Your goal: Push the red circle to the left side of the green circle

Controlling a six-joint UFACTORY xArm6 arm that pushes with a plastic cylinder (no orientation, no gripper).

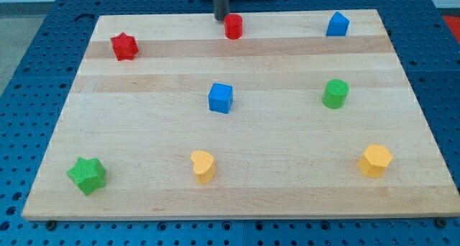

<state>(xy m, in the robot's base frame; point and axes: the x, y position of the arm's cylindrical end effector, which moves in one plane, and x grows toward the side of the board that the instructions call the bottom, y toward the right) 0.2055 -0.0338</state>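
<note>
Blue pegboard is framing a pale wooden bench (237, 196), and I'm standing at its top edge. My tip (221, 19) is sitting just beside the red circle (233, 26), touching or nearly touching its upper-left side. I'm carrying no gripper at all, only this bare rod, so nothing is spreading or pinching.

The green circle (335, 93) is waiting well apart, lower and toward the view's right, with the blue cube (221, 98) sitting near the middle.

That red circle is looking small, rigid and light, likely to be sliding freely on the smooth wood. Being round, it's probably going to be rolling off my tip unless I'm pressing squarely through its centre, so I'm favouring the upper-left face, aiming down-right.
</note>
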